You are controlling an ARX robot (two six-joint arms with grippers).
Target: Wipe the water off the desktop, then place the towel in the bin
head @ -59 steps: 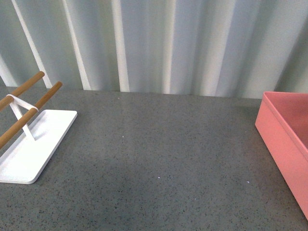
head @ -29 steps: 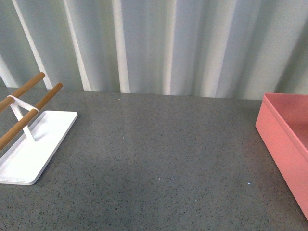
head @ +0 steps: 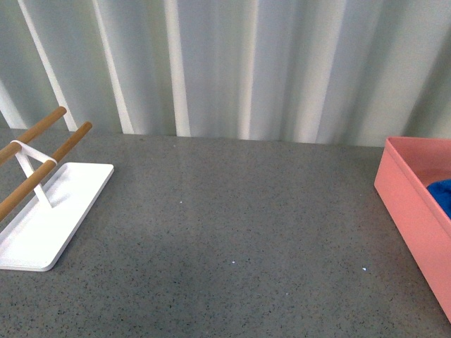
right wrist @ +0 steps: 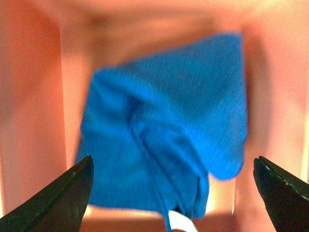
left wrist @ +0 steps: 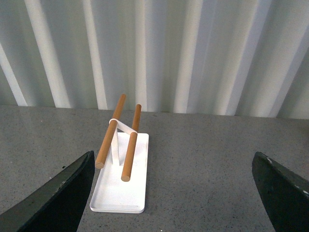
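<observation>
The salmon-pink bin [head: 412,211] stands at the right edge of the dark grey speckled desktop [head: 232,218]. A corner of the royal-blue towel [head: 442,193] shows inside it. In the right wrist view the towel [right wrist: 164,140] lies crumpled inside the bin [right wrist: 34,121], blurred, with a white tag at one edge. My right gripper [right wrist: 174,193] is open above it, jaws wide apart, holding nothing. My left gripper [left wrist: 178,193] is open and empty above the desktop [left wrist: 203,164]. Neither arm shows in the front view.
A white flat rack base [head: 42,218] with two wooden rods [head: 42,172] stands at the left of the desktop; it also shows in the left wrist view [left wrist: 120,183]. A pale corrugated wall [head: 232,63] runs behind the table.
A blue corner of the towel has appeared inside the bin in the front view; earlier the bin looked empty there. Nothing else has moved.
</observation>
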